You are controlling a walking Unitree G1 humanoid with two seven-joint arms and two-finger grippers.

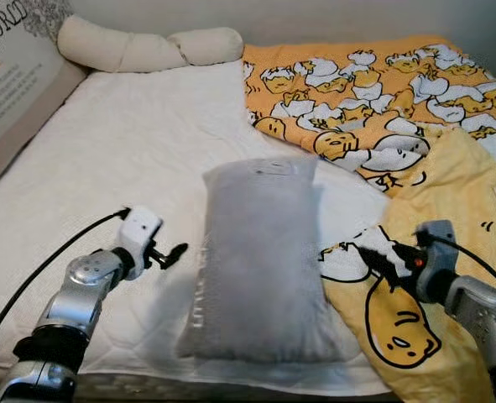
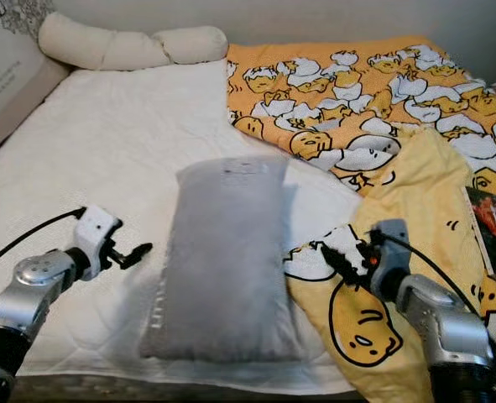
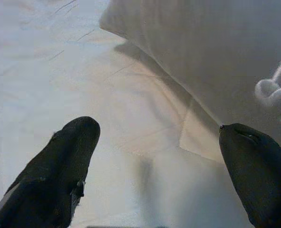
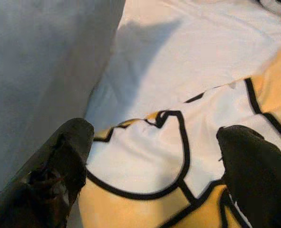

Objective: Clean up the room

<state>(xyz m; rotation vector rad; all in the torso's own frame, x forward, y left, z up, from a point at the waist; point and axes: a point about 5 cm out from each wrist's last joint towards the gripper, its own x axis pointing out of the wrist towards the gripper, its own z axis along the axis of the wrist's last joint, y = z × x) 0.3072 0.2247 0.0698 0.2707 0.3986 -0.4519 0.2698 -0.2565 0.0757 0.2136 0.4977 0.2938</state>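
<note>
The grey, soft rectangular pillow lies near the bed's front edge, between the two hands, its long axis running from the front edge up toward the head of the bed. The left hand hovers just beside the pillow's left long side, low over the white quilted mattress cover, fingers pointing at the pillow. In the left wrist view its black fingers stand wide apart with nothing between them, the pillow's edge close ahead. The right hand sits just off the pillow's right long side, over the yellow cartoon-egg blanket; its fingers are spread as well and hold nothing, with the blanket's printed fabric under them and the pillow's grey flank at one side. Both hands look about equally near, so a two-sided squeeze across the short axis seems the likely move.

The blanket's rumpled edge lies against the pillow's right side and could be caught in a right-hand grasp. Farther back, the orange part of the same blanket covers the bed's far right corner. A dark book or packet lies at the right edge. A long cream bolster pillow lies along the head of the bed, and a printed cushion leans at the far left corner.
</note>
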